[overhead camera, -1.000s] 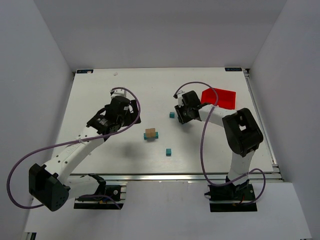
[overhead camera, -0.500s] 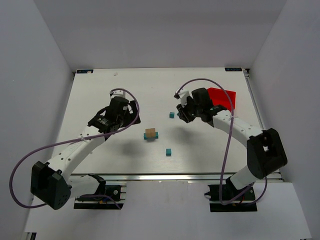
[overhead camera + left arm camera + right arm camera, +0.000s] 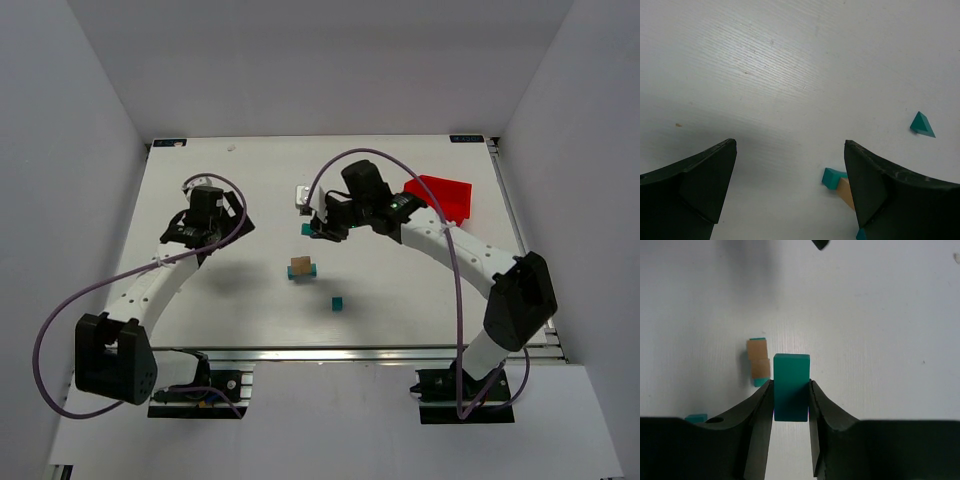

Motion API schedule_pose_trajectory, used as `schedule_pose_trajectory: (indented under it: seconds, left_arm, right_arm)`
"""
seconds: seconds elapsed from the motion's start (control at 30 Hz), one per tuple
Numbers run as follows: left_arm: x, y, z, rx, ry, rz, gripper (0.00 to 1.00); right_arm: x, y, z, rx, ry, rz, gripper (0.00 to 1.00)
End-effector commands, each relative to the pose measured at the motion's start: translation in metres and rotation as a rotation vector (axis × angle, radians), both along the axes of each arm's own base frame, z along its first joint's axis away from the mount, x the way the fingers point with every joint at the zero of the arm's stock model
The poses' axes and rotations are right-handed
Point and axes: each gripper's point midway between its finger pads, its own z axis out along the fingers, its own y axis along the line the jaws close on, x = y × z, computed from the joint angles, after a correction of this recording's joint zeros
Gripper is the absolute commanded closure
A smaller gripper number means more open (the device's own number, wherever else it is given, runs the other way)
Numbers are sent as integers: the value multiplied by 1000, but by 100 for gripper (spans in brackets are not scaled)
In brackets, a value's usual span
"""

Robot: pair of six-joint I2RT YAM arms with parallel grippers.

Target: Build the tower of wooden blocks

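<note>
The wood block tower (image 3: 301, 268) is two tan blocks side by side on a teal one, mid-table; it also shows in the right wrist view (image 3: 758, 365) and half hidden behind a finger in the left wrist view (image 3: 836, 181). My right gripper (image 3: 314, 227) (image 3: 791, 385) is shut on a teal block (image 3: 307, 229) (image 3: 791, 385), held off the table behind and slightly right of the tower. My left gripper (image 3: 225, 225) (image 3: 790, 145) stands open and empty, well left of the tower. A loose teal cube (image 3: 338, 303) (image 3: 921, 124) (image 3: 696, 417) lies in front of the tower.
A red bin (image 3: 440, 195) sits at the back right, behind the right arm. Purple cables loop over both arms. White walls close in the table (image 3: 250, 170) on the left, back and right.
My right arm swung left from beside the red bin, carrying the teal block to just behind the tower. My left arm drew back to the left, away from the tower.
</note>
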Motion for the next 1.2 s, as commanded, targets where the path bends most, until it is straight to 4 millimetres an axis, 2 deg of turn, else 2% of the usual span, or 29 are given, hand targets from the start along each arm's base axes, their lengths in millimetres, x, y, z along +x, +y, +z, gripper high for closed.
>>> schedule_pose_trajectory:
  seconds: [0.0,0.07,0.13,0.3,0.5,1.17]
  left_arm:
    - [4,2,20,-37,-55,29,2]
    - [-2,19,19,-4,-72,113,2]
    - [-7,28,32,8,-133,150,2]
    - [-15,36,42,8,-186,191,2]
    - [-14,36,33,25,-155,193,2]
    - [-10,33,27,25,-143,175,2]
  right_arm:
    - [-19,20,2,-32,4,144,90]
    - [-23,24,-17,-102,36,154,90]
    - [-22,32,-26,-144,40,151,90]
    - [-18,41,-41,-209,77,117,90]
    - [-25,47,-61,-271,76,149,88]
    - [-23,51,-83,-302,83,118,85]
